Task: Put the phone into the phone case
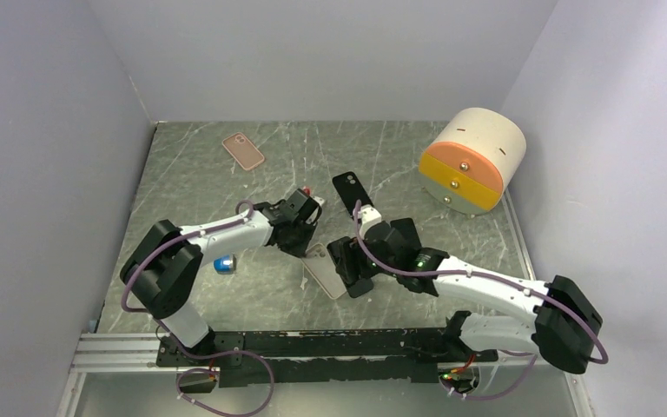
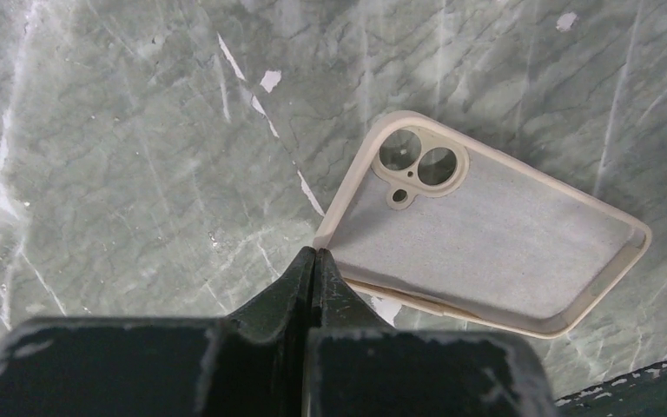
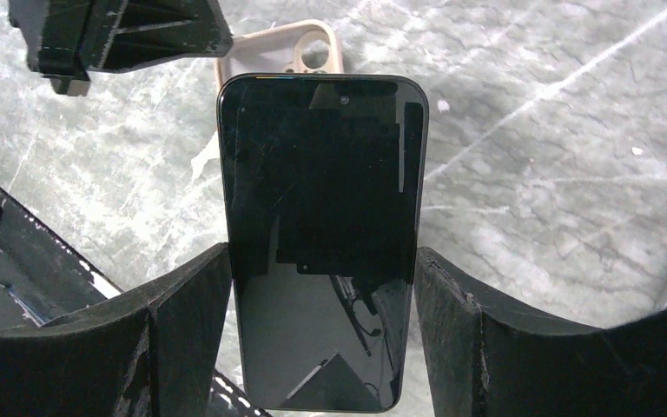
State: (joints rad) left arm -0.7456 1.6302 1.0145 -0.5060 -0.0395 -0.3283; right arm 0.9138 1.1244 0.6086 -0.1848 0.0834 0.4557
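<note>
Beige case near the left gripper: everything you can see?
The beige case looks matte and rubbery, with grey felt-like lining, open side up, empty. One corner has a raised camera cutout: two round holes and a smaller one. It lies on the table between the arms. The shut left gripper meets its rim at the other corner of the camera end; a pinch is unclear. The right gripper holds the phone over it.

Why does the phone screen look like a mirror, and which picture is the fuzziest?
Right wrist view: the phone has a dark, glossy screen, so it mirrors blocky shapes from above it. Left wrist view: the phone case is sharp, but the black fingers right up close look a bit fuzzy. Top view: soft, even light with no glare, though small things show little detail.
</note>
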